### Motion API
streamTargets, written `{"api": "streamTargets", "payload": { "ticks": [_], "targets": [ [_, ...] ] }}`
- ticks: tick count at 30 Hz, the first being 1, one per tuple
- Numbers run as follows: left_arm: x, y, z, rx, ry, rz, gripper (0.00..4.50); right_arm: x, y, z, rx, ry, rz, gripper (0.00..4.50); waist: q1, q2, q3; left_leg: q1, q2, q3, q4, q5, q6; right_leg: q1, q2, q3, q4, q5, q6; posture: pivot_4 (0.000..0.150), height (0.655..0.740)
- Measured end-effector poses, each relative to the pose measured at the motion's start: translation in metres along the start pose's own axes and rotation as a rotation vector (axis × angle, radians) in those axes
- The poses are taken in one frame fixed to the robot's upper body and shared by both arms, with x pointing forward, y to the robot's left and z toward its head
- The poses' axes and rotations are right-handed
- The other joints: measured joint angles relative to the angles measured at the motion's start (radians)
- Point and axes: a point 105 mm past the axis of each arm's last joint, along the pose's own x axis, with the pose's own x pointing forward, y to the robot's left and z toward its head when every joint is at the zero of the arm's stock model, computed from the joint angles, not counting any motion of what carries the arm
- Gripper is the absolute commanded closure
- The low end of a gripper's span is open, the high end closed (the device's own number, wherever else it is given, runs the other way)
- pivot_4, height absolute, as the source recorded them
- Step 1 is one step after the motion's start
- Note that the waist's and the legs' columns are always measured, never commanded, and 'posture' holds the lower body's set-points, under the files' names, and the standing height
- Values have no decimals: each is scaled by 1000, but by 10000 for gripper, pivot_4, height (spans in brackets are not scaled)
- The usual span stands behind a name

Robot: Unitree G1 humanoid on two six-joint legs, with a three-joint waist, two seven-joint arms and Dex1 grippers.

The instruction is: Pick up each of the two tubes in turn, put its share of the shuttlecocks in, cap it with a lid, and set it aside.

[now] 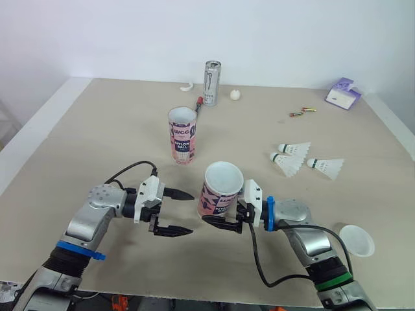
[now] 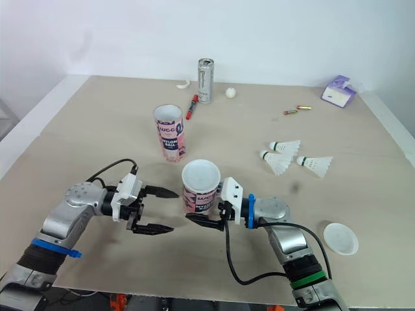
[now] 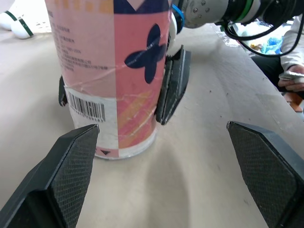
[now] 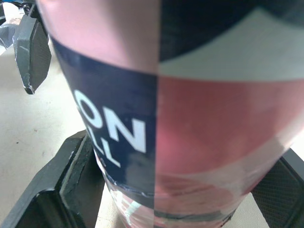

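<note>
A pale beige table (image 1: 97, 129) runs back to a white wall. The right gripper (image 1: 214, 208) is clenched low on the near tube (image 1: 220, 184), with one black finger pressed against each side just above its base. The tube stands upright on the table with its mouth capped. Just to the left of that gripper, the left gripper (image 1: 192, 212) is released, its two fingers spread wide and pointing at the tube without touching it. The second tube (image 1: 182, 134) stands upright beyond the left gripper, well apart from it and uncapped. Three shuttlecocks (image 1: 287, 164) lie on their sides close together, beyond the right gripper and off to its right. A white lid (image 1: 356, 240) lies flat to the right of the right gripper, beside its arm. Far beyond both grippers, near the wall, are a silver can (image 1: 212, 82), a small white ball (image 1: 235, 94), a red pen (image 1: 198, 103) and a purple box (image 1: 343, 93).
</note>
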Motion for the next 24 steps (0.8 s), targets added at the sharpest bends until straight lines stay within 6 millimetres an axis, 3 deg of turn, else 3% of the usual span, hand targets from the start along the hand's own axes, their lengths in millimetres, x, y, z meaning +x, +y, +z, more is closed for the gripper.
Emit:
{"api": "streamTargets", "payload": {
  "ticks": [24],
  "targets": [
    [0,-2,-2,1,-1,0,0,-3,-2,-2,8,10,-25,1086,0,0,0,0,0,0,0,0,0,0,0,0,0,0,0,1500,7400]
  ]
}}
